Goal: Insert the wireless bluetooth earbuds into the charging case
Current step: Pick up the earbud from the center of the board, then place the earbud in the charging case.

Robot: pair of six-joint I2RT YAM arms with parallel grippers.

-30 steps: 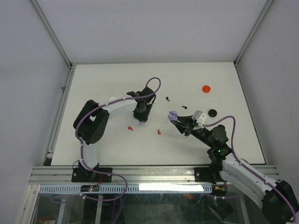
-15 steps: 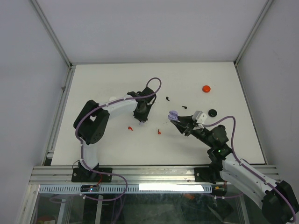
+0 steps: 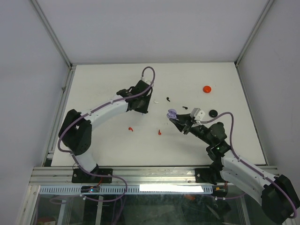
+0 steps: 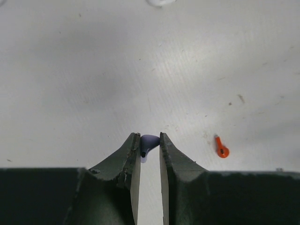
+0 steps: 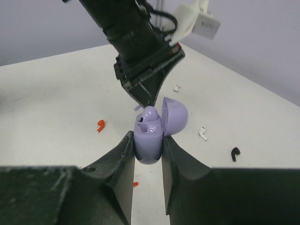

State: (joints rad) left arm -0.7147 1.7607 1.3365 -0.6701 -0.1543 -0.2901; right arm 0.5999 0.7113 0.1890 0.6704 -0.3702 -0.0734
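My left gripper [image 4: 150, 140] is shut on a lilac earbud [image 4: 149, 141], pinched at the fingertips above the white table. In the top view the left gripper [image 3: 144, 108] hangs left of the charging case [image 3: 172, 114]. My right gripper [image 5: 148, 140] is shut on this lilac case [image 5: 148, 143] and holds it upright with its lid [image 5: 174, 115] open. One lilac earbud [image 5: 151, 114] sits in the case. Seen from the right wrist, the left gripper [image 5: 149, 103] points down just behind the case.
Loose on the table lie two red earbuds [image 3: 131, 128] [image 3: 160, 132], two black earbuds [image 3: 168, 99] [image 3: 183, 108] and two white earbuds [image 3: 154, 100]. A red case [image 3: 206, 88] and a black case [image 3: 213, 113] sit at the right.
The left jaws closed on the lilac earbud and lifted it off the table, with the arm swinging farther back. The right arm with the case shifted slightly.
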